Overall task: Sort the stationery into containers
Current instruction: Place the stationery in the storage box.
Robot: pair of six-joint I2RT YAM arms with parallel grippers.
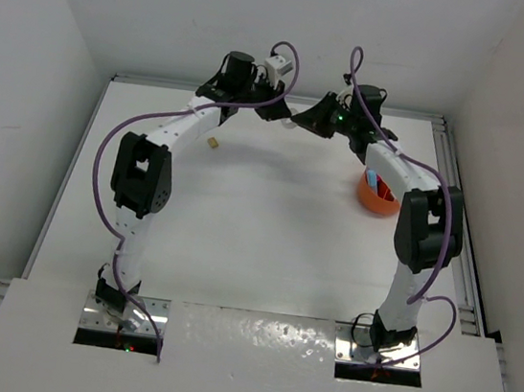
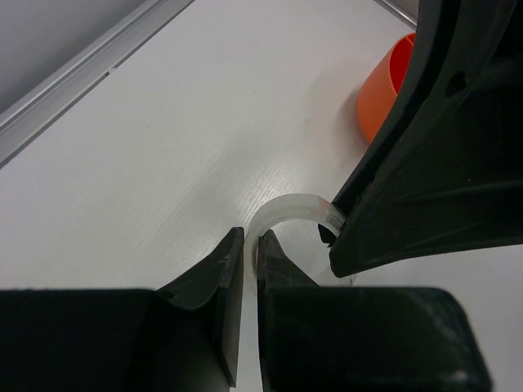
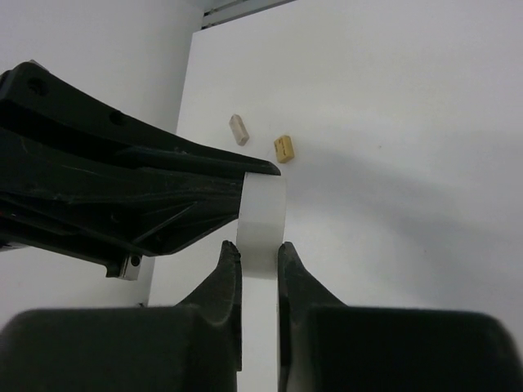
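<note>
left jaws and right jaws both pinch tight on the clear tape ring (image 3: 263,216).

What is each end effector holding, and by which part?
Both hold the clear tape ring by its thin wall: the left end effector pinches one side of the band, the right end effector the opposite side.

Clear tape ring (image 3: 261,222) upright between fingers (image 3: 227,282)
</note>
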